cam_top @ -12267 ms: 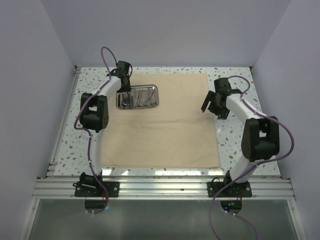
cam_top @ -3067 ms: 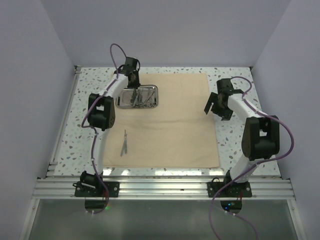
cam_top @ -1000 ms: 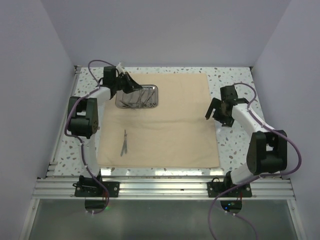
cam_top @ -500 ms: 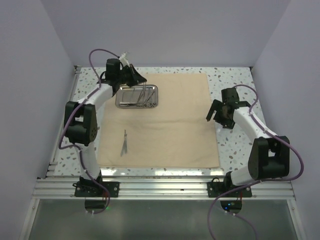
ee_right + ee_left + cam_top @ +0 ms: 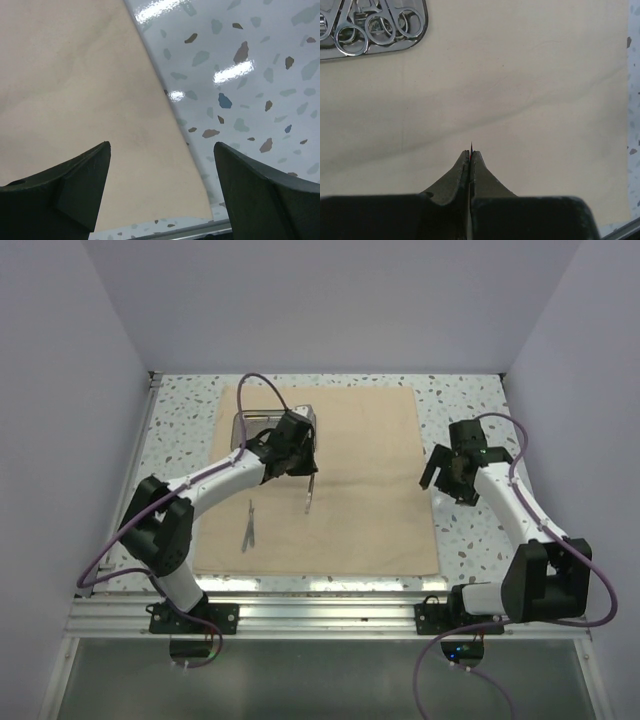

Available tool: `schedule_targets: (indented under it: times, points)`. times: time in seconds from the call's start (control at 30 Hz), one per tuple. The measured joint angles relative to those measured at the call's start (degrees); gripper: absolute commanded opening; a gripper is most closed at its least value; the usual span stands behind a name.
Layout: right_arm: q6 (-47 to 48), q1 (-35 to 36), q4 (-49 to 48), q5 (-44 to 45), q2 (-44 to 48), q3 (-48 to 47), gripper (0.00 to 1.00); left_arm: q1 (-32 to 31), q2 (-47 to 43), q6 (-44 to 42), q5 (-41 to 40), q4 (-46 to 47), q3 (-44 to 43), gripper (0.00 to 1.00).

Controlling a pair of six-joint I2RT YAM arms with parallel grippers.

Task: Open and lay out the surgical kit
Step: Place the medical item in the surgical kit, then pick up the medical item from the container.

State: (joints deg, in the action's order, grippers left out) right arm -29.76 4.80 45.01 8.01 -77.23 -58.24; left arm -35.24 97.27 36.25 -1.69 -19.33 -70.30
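Clearly, left fingers (image 5: 456, 174) pinch a thin instrument (image 5: 310, 492) above the cloth (image 5: 370, 502).

Arms: white links (image 5: 225, 475), black joints (image 5: 160, 528), purple cables (image 5: 258, 376), black base plates (image 5: 222, 618); fingers (image 5: 75, 185) matte dark, wedge-shaped.

We see the right end effector (image 5: 161, 146) with its dark fingers (image 5: 75, 185) spread wide above the tan cloth wrap (image 5: 65, 85), whose edge runs diagonally against the glossy speckled tabletop (image 5: 250, 60).
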Motion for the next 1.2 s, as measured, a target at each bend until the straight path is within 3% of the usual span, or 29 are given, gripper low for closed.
schedule_targets:
  times: [0.47,0.5,0.53,0.57,0.7,0.83,1.0,1.2]
  points:
    - [-1.09,0.0,5.64,1.75,2.86,0.39,0.89,-8.87,-0.61,8.68,-6.49,-0.76,10.23,0.01]
    - [-1.09,0.0,5.75,1.9,3.06,0.76,0.89,-9.22,-0.81,9.29,-6.62,-0.59,11.3,0.16]
    - [-1.09,0.0,5.88,1.97,3.08,1.09,0.89,-9.62,-0.9,9.79,-6.75,-0.52,12.15,0.24]
    - [-1.09,0.0,5.9,1.97,3.06,1.42,0.89,-9.94,-0.94,10.19,-6.84,-0.48,12.7,0.43]
    - [-1.07,0.0,6.16,1.97,2.49,2.47,0.89,-10.6,-1.07,10.93,-6.91,-0.11,13.03,0.67]
    - [-1.09,0.0,5.97,1.95,0.68,2.43,0.88,-10.69,-1.2,9.57,-8.33,-2.47,9.55,0.67]
    - [-1.09,0.0,6.12,1.95,-0.52,0.87,0.89,-8.96,-1.07,3.58,-10.97,-5.49,-3.45,0.64]
    - [-1.09,0.0,5.49,2.4,-0.52,-4.81,0.89,4.13,4.57,-4.96,-7.17,-3.63,-16.04,0.56]
